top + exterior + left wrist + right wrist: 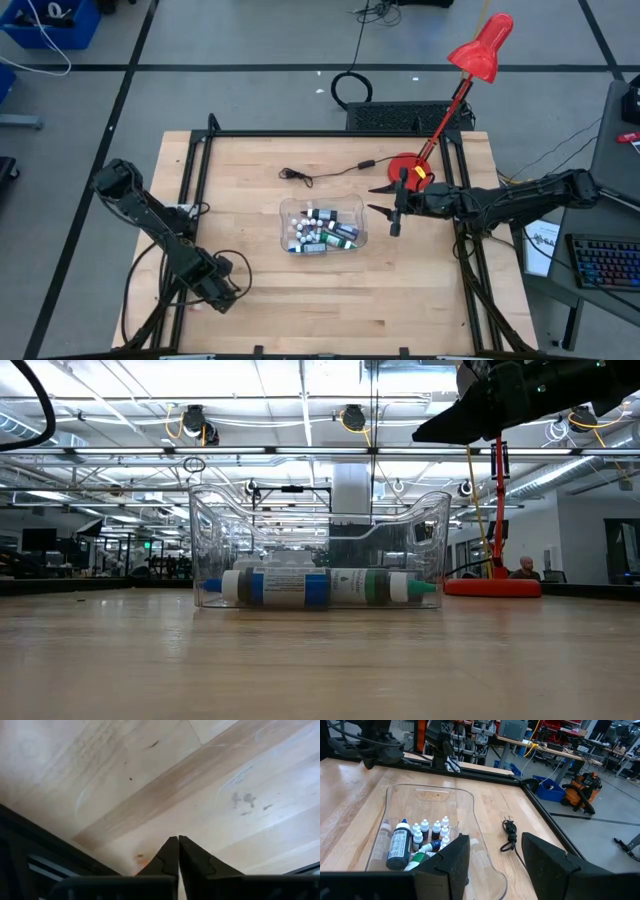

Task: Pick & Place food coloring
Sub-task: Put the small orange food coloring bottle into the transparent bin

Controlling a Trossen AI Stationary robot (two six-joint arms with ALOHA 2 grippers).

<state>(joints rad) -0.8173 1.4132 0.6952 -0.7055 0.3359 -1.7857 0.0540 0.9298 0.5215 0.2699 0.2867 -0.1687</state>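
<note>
Bottles (322,234) crowd the tub (287,212), colours perhaps partly hidden. Right gripper (383,211) hovers beside it, fingers parted, empty. Left gripper (178,845) is pinched closed, empty.

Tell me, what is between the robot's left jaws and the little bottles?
From above, only bare wooden table lies between the shut left gripper and the clear tub; the tub's wall then stands around the food coloring bottles.

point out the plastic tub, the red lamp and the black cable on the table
plastic tub (287,226): high view, bare floor at its left end
red lamp (483,48): high view, middle of the shade
black cable (508,839): right wrist view, the coiled bundle
</note>
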